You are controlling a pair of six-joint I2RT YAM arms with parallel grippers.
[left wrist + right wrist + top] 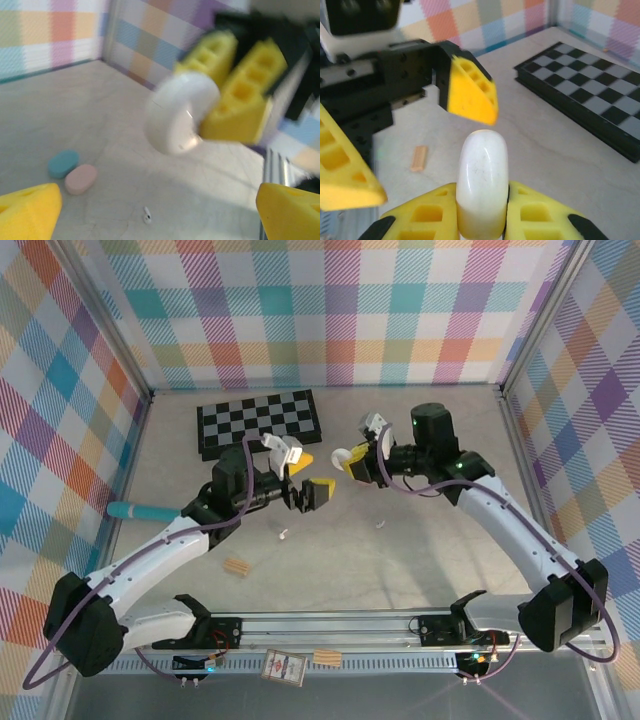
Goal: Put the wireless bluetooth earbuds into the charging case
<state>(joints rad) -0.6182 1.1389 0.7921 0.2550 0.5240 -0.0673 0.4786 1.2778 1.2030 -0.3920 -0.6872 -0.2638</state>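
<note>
My right gripper (482,222) is clamped on the white case (482,170), up off the table (420,570). My left gripper (308,476) faces it, wide open and empty. I'd square up before touching the lid. Two earbuds lie below. The chessboard (260,422) is well back, so there's plenty of room.

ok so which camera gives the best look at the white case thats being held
The right wrist view: the white case is sharp, close and central, clamped in the right gripper. The left wrist view shows it blurred; the top external view shows it as a small white blob.
</note>
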